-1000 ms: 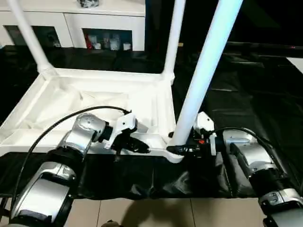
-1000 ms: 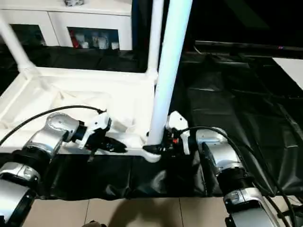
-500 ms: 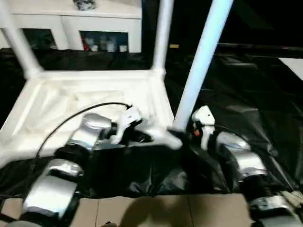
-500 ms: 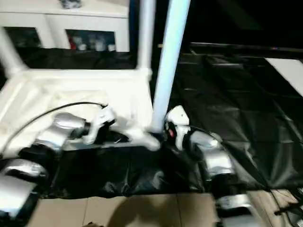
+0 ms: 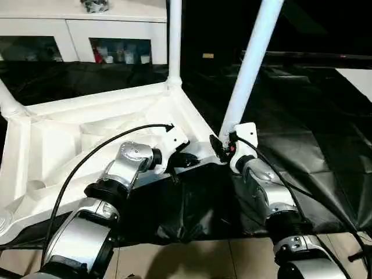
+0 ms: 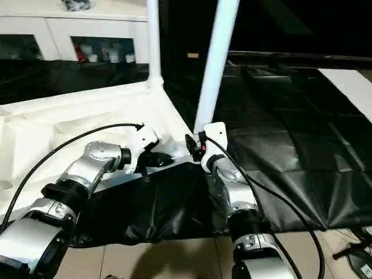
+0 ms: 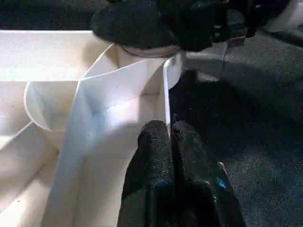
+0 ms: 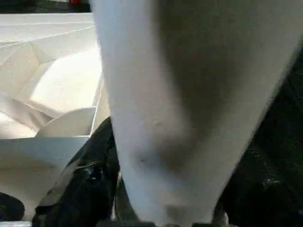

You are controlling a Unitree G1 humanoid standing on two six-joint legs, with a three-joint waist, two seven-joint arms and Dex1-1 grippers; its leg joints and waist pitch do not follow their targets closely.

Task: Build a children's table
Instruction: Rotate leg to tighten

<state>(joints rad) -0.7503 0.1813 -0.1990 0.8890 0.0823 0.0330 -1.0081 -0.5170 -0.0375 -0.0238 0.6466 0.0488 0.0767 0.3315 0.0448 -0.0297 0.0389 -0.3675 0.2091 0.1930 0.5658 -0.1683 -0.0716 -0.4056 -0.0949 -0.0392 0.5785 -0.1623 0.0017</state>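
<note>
The children's table (image 5: 70, 133) lies upside down on the black-sheeted work table (image 5: 308, 133), ribbed underside up and turned at an angle. White legs stand in its far corner (image 5: 174, 40), its left corner (image 5: 9, 104) and its near right corner (image 5: 251, 64). My left gripper (image 5: 190, 160) is shut on the thin rim wall (image 7: 165, 94) just beside that near right corner socket. My right gripper (image 5: 221, 145) sits at the base of the near right leg (image 8: 161, 94), on its right side.
A white glass-door cabinet (image 5: 87, 29) stands behind the work table. The black sheet hangs over the near edge above the tiled floor (image 5: 192, 261). A cable and a stand foot (image 6: 351, 250) lie on the floor at the right.
The children's table has turned on the sheet, its near right corner swinging away from me, and both grippers have gone with that corner. The head camera has also shifted.
</note>
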